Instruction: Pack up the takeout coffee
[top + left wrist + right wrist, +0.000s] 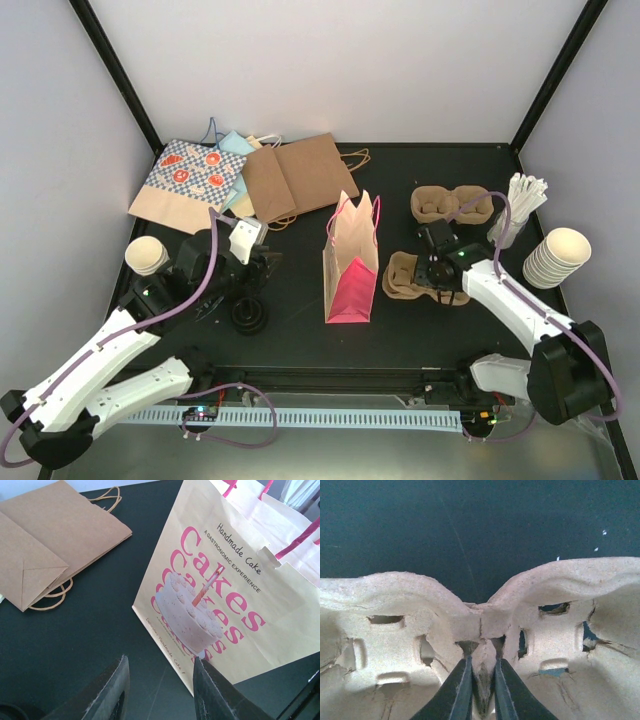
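Note:
No lidded coffee cup shows in any view. My right gripper (438,268) is shut on the centre ridge of a brown pulp cup carrier (405,278) lying right of the standing cream-and-pink cake bag (352,265). In the right wrist view the gripper (482,652) pinches that ridge, and the carrier (395,630) fills the lower part of the frame. My left gripper (262,265) is open and empty left of the bag. In the left wrist view it (160,667) hangs over bare black table and faces the bag's printed side (225,595).
A second pulp carrier (452,205) lies behind the first. Lidless cream cup stacks stand at the right (558,257) and left (147,255). A black lid stack (248,315) sits near my left arm. Flat paper bags (290,175) lie at the back left. A holder of sticks (520,205) stands at the back right.

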`<state>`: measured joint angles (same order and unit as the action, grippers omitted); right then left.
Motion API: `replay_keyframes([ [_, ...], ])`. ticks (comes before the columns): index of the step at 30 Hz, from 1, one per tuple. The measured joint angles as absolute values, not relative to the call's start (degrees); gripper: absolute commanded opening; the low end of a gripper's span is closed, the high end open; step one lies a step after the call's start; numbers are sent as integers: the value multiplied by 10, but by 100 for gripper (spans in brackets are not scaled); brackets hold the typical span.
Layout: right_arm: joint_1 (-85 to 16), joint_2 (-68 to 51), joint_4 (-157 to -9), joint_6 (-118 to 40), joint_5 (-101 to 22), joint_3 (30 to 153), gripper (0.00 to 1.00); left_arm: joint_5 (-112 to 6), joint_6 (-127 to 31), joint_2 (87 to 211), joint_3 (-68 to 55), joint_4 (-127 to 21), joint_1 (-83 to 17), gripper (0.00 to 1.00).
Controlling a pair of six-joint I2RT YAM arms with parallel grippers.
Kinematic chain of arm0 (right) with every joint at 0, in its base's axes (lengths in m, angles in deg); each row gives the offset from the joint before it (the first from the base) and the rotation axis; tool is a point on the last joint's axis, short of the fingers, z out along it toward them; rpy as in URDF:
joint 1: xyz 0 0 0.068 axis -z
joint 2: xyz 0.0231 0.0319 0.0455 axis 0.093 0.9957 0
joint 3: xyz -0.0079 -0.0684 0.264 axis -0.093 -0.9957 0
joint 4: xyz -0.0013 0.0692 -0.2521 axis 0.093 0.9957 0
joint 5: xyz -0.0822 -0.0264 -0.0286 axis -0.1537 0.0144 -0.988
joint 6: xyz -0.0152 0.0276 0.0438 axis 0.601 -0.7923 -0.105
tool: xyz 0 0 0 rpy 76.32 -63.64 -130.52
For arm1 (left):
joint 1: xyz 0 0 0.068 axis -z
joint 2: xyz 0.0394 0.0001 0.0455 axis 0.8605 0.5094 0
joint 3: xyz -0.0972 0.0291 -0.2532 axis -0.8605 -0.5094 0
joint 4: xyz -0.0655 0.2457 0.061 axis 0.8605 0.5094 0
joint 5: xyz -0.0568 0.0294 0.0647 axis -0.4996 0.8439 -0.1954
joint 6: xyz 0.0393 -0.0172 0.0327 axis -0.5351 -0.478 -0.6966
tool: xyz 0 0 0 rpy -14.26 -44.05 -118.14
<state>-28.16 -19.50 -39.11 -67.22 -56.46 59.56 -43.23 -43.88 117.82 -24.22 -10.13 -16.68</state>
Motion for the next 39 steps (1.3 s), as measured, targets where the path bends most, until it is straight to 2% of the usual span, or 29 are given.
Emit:
replay_keyframes([
  [25,-282,-271,-318,-672,-579,707,21,-432,-439,1178,-242,-99,-167,38],
  [30,-281,-305,-321,-687,-574,709,22,-432,-439,1178,-242,-99,-167,38],
  [33,-281,-324,-334,-706,-564,703,27,-432,-439,1179,-242,-99,-167,38],
  [39,-255,-360,-387,-747,-499,651,24,-432,-439,1184,-236,-99,-167,38],
])
